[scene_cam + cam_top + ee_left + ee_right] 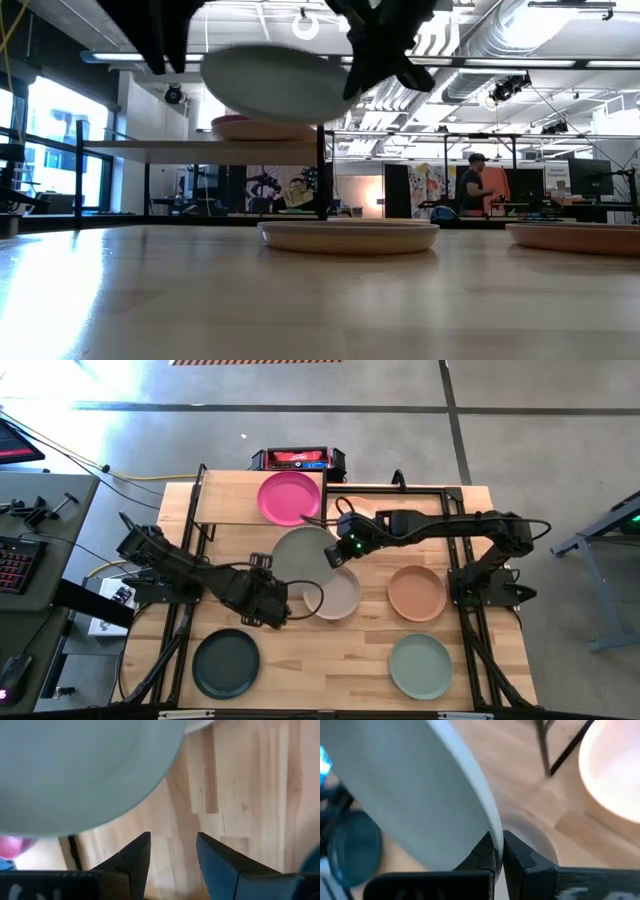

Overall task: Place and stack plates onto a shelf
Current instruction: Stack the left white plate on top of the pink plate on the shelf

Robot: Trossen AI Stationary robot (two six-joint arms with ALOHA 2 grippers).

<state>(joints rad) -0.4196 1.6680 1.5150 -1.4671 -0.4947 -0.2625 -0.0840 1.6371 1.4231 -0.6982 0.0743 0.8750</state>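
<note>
Plates sat spread over the tabletop (pixel 330 660): dark green plate (pixel 226 663) near front left, sage plate (pixel 421 666) front right, terracotta plate (pixel 417 592) mid right, beige plate (pixel 340 596) at centre. Magenta plate (pixel 289 498) lay on the shelf (pixel 225 508) at the back. Off-white plate (pixel 303 554) hung in the air, above the tabletop between shelf and beige plate, partly overlapping the latter in the high view.

Right arm reached in from the right side, forearm stretched across toward centre; right gripper (pixel 343 549) had its jaws pinched tight on the off-white plate's rim. Left arm came in low from the left edge, elbow bent, left gripper (pixel 268 603) just beside the plate's near-left edge w/ jaws spread apart, holding nothing.

Low view showed what the overhead could not: the plate (pixel 275 82) was lifted clear of the tabletop and tilted, at about shelf-panel height, w/ the beige plate (pixel 348 235) flat below. A person (pixel 472 183) stood far back in the room. Right wrist view gave the grip itself: fingers (pixel 482 856) closed on the thin rim of the plate (pixel 395 795). Left wrist view showed the left fingers (pixel 135 857) apart w/ bare wood between them and the plate's upper face at upper left, not touching.
</note>
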